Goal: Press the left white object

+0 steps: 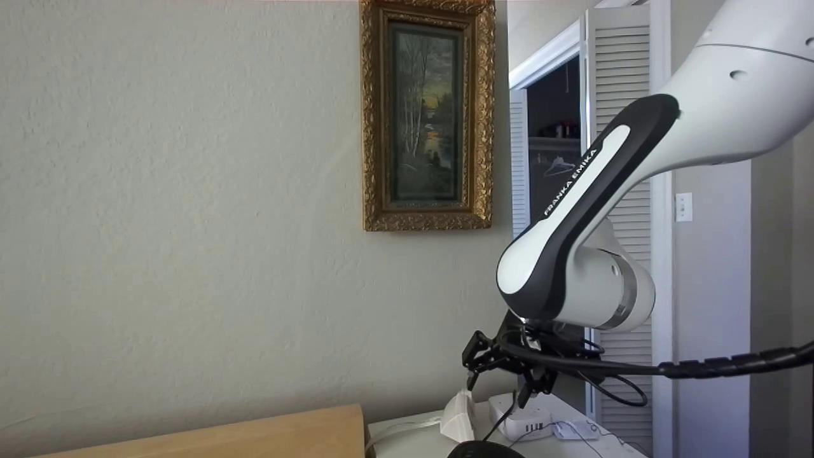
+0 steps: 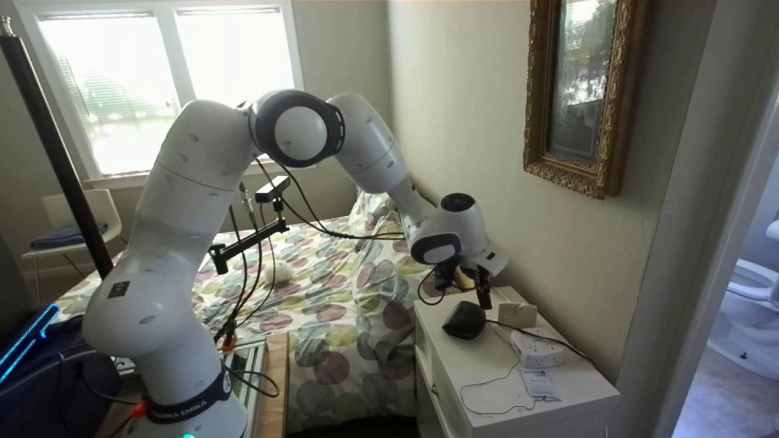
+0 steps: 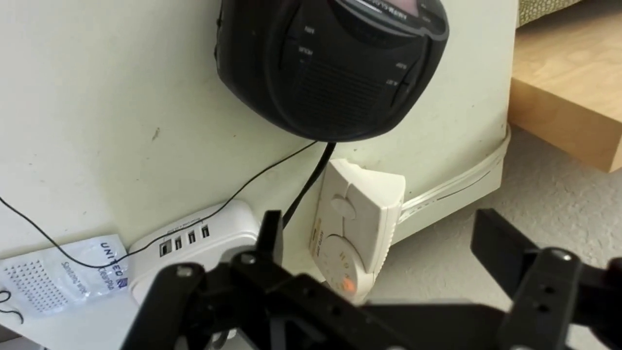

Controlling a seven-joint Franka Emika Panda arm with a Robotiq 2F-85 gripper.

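Observation:
The left white object is a cream-white control box with a round dial and an orange light, standing on edge on the white nightstand; it shows in both exterior views (image 1: 458,416) (image 2: 517,315) and the wrist view (image 3: 354,209). A white power strip stands beside it, in both exterior views (image 1: 521,420) (image 2: 538,349) and the wrist view (image 3: 223,233). My gripper (image 1: 497,389) is wide open and empty above them. In the wrist view (image 3: 381,231) the control box shows between the fingers, nearer the left one. No contact is visible. The lower end of the dial is partly hidden by the gripper.
A black clock radio (image 3: 335,68) stands beside the control box on the nightstand (image 2: 487,389). A wipe packet (image 3: 68,272) and thin cables (image 2: 496,389) lie there too. The wall (image 1: 254,254) is close behind. A wooden board (image 1: 254,439) is beside the nightstand.

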